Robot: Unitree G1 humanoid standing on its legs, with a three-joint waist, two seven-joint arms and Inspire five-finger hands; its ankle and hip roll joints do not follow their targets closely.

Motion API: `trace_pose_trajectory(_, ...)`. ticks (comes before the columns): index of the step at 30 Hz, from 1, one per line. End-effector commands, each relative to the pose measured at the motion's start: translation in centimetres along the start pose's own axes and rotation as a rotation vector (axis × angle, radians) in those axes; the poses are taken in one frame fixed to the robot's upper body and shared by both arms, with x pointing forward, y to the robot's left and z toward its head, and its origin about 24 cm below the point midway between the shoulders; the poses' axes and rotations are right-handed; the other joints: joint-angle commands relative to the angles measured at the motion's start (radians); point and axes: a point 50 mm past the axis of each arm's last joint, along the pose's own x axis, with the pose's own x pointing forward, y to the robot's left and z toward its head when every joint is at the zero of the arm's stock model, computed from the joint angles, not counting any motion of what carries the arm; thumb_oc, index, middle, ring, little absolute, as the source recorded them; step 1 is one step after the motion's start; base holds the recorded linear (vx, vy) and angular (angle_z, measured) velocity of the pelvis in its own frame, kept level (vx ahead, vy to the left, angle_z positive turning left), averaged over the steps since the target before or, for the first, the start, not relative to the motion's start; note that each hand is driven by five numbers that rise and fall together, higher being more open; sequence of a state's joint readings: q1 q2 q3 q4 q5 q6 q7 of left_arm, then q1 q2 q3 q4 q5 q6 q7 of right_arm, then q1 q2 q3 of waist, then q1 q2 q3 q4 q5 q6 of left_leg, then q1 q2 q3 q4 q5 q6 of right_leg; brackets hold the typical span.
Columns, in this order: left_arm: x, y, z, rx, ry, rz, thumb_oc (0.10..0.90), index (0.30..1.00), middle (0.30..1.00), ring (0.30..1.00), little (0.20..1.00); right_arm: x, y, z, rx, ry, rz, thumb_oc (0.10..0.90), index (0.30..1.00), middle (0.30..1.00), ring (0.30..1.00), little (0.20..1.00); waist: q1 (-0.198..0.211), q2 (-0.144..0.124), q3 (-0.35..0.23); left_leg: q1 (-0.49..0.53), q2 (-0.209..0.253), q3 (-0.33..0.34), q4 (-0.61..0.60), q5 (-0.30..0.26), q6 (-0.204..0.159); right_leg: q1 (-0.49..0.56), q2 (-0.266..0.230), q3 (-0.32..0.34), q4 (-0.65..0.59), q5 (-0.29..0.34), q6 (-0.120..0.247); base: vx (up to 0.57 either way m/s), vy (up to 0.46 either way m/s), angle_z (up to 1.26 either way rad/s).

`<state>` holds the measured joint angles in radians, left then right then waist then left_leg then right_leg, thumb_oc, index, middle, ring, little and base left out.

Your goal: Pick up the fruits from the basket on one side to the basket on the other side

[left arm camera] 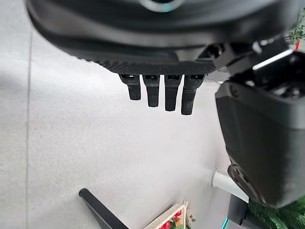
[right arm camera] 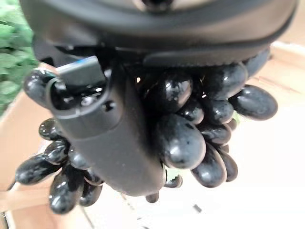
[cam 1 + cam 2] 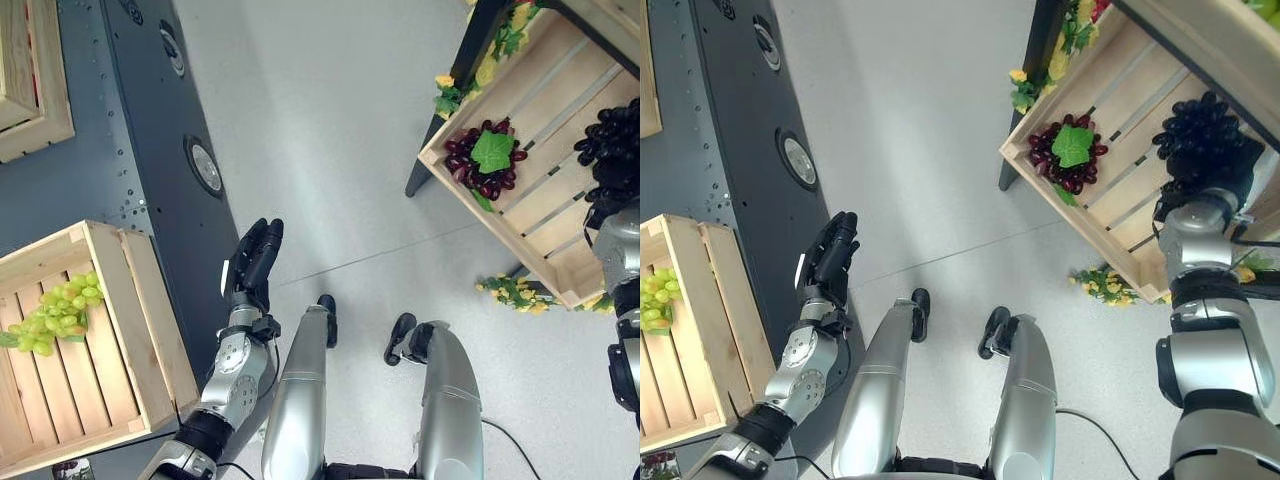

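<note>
Where the fingers point(image 2: 109, 138) of our right hand point(image 3: 1215, 175) curl, they are clamped round a bunch of glossy black grapes point(image 2: 190, 129), held above the slatted pale wooden crate on our right point(image 3: 1110, 230), where a bunch of dark red grapes with a green leaf point(image 3: 1068, 153) lies on the boards. Our left hand point(image 3: 252, 262) hangs over the grey floor point(image 3: 330, 130) with its fingers point(image 1: 162, 93) straight and apart, holding nothing, beside the pale wooden crate on our left point(image 3: 135, 310), which holds a bunch of green grapes point(image 3: 58, 312).
</note>
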<state>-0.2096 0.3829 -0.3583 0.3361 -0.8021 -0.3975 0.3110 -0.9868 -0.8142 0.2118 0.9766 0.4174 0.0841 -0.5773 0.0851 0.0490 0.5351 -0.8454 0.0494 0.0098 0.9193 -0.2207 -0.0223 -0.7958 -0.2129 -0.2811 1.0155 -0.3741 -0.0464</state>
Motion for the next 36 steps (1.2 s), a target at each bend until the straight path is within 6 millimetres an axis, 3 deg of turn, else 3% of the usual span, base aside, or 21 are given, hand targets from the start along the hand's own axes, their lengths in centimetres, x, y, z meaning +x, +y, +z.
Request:
trace_pose_trajectory(1, 0.0, -2.5, 3.5, -0.089, -0.188, -0.132, 0.800, 0.900, 0.900, 0.900, 0.900, 1.5, -4.5, 8.5, -0.087, -0.288, -0.189, 0.800, 0.900, 0.900, 0.900, 0.900, 0.004, 0.008, -0.015, 0.057, -0.036, 0.100, -0.025, -0.056, 0.106, 0.027, 0.029, 0.048, -0.106, 0.137, -0.010, 0.02, 0.039, 0.04)
trace_pose_trajectory(7, 0.1, -2.5, 3.6, -0.098, -0.190, -0.146, 0.800, 0.900, 0.900, 0.900, 0.900, 1.5, -3.1, 8.1, -0.116, -0.251, -0.107, 0.800, 0.900, 0.900, 0.900, 0.900, 0.017, 0.005, -0.015, 0.101, -0.044, 0.096, -0.061, -0.067, 0.095, 0.063, 0.030, 0.045, -0.121, 0.121, 0.000, 0.00, 0.009, 0.05)
trace_pose_trajectory(21, 0.2, -3.2, 3.3, -0.118, -0.177, -0.177, 0.800, 0.900, 0.900, 0.900, 0.900, 1.3, -2.3, 8.0, -0.091, -0.270, -0.002, 0.800, 0.900, 0.900, 0.900, 0.900, 0.009, -0.007, -0.015, 0.153, -0.046, 0.103, -0.067, -0.083, 0.097, 0.109, 0.034, 0.042, -0.132, 0.113, -0.007, -0.01, 0.012, 0.02)
trace_pose_trajectory(30, 0.6, -3.3, 3.5, -0.102, -0.177, -0.173, 0.800, 0.900, 0.900, 0.900, 0.900, 1.4, -1.8, 4.3, 0.046, -0.108, 0.128, 0.800, 0.900, 0.900, 0.900, 0.900, 0.007, -0.044, -0.015, 0.186, -0.024, 0.101, -0.031, -0.111, 0.101, 0.150, 0.048, 0.035, -0.123, 0.102, -0.012, -0.01, -0.003, -0.06)
trace_pose_trajectory(33, 0.7, -3.3, 3.3, -0.101, -0.174, -0.165, 0.800, 0.900, 0.900, 0.900, 0.900, 1.0, -1.2, 3.2, 0.128, -0.093, 0.177, 0.800, 0.900, 0.900, 0.900, 0.900, 0.004, -0.051, -0.015, 0.226, -0.017, 0.107, -0.043, -0.114, 0.100, 0.187, 0.051, 0.034, -0.131, 0.095, -0.012, 0.00, 0.014, -0.04)
trace_pose_trajectory(36, 0.9, -3.8, 3.1, -0.105, -0.173, -0.159, 0.800, 0.900, 0.900, 0.900, 0.900, -0.4, 0.8, 0.9, 0.165, -0.075, 0.273, 0.800, 0.900, 0.900, 0.900, 0.900, -0.004, -0.056, -0.015, 0.282, -0.009, 0.119, -0.059, -0.114, 0.100, 0.242, 0.044, 0.033, -0.146, 0.088, -0.013, 0.01, 0.030, -0.08)
